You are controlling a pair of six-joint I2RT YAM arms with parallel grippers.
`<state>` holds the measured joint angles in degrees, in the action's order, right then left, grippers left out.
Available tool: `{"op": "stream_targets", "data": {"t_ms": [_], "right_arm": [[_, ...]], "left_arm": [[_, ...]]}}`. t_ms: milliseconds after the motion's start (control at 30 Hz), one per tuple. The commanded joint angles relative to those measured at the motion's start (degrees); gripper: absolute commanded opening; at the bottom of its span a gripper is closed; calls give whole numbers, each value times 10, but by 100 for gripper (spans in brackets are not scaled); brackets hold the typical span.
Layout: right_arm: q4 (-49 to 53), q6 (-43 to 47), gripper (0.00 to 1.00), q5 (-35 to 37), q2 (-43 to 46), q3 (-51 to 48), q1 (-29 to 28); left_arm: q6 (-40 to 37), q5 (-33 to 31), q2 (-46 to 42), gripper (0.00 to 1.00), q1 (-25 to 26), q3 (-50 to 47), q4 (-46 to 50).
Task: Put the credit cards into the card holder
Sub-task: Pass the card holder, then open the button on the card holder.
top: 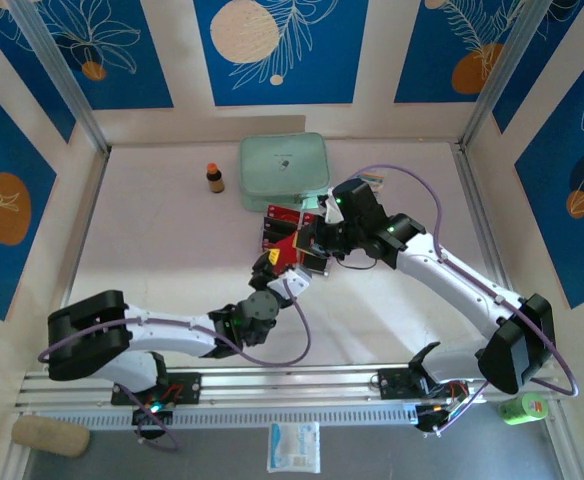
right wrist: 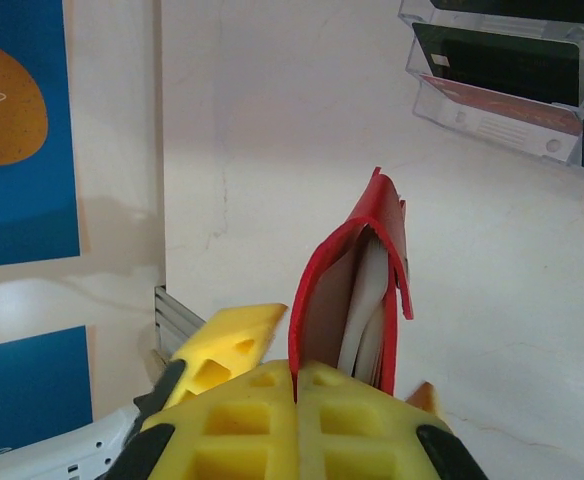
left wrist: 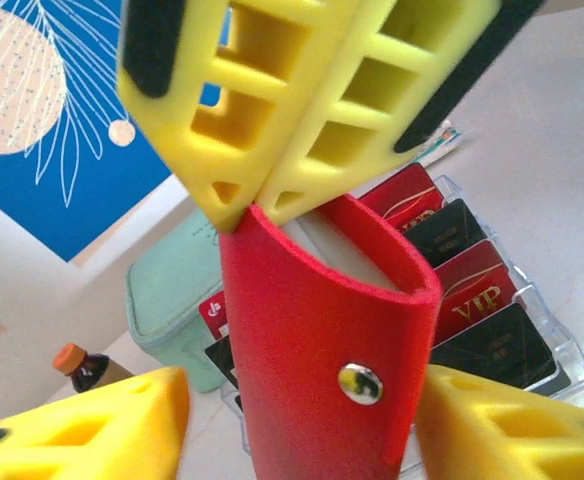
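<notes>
**While Gripped at One Edge: Red Card Holder Between Two Grippers**

Where the table (top: 162, 250) is lying pale and bare on the left, the left arm is reaching in from its base toward the centre.

- Left gripper (left wrist: 302, 405): its yellow fingers (left wrist: 92, 425) are standing apart, one on each side of the card holder. A gap is showing at the left finger. Whether the right finger is touching the red flap cannot be told.
- Small brown bottle (top: 214, 178), orange cap: standing upright near the back wall, just left of the mint-green case (top: 282, 170), which is lying flat.
- Clear tiered rack (left wrist: 562, 345): sitting just in front of the case and carrying the credit cards (left wrist: 477, 300) in overlapping rows. Red cards and black cards are alternating, and one red card is lettered "VIP".
- Card holder (left wrist: 312, 330): being held upright between the two grippers, in front of the rack. It is bowing open at one edge so that pale inner pockets are showing. A metal snap stud (left wrist: 360, 383) is facing the left wrist camera. Whether any card is sitting inside cannot be told.
- Right gripper (right wrist: 297, 385): gripping one edge of the holder, with both yellow fingers pressing together over the red material. The right arm is stretching from there to its base at the near right.
</notes>
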<state>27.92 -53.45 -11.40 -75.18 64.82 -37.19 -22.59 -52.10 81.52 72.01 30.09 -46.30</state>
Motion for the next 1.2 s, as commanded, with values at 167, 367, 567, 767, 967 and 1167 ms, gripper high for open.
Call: {"op": "stream_targets", "data": {"t_ms": [167, 367, 567, 767, 967, 1167], "right_arm": [[-5, -14, 0, -21, 11, 1, -7], [-9, -14, 17, -27, 15, 21, 19], [-7, -3, 28, -48, 64, 31, 96], [-28, 42, 38, -73, 91, -10, 123], [-47, 118, 44, -11, 96, -39, 51], [-22, 168, 50, 100, 73, -17, -31]], "left_arm": [[7, 22, -13, 9, -6, 13, -16], [104, 84, -87, 0, -27, 19, 96], [315, 268, -236, 0, -127, 28, 289], [482, 540, -303, 0, -273, 64, 386], [648, 749, -254, 0, -372, 76, 309], [753, 813, -194, 0, -398, 93, 246]]}}
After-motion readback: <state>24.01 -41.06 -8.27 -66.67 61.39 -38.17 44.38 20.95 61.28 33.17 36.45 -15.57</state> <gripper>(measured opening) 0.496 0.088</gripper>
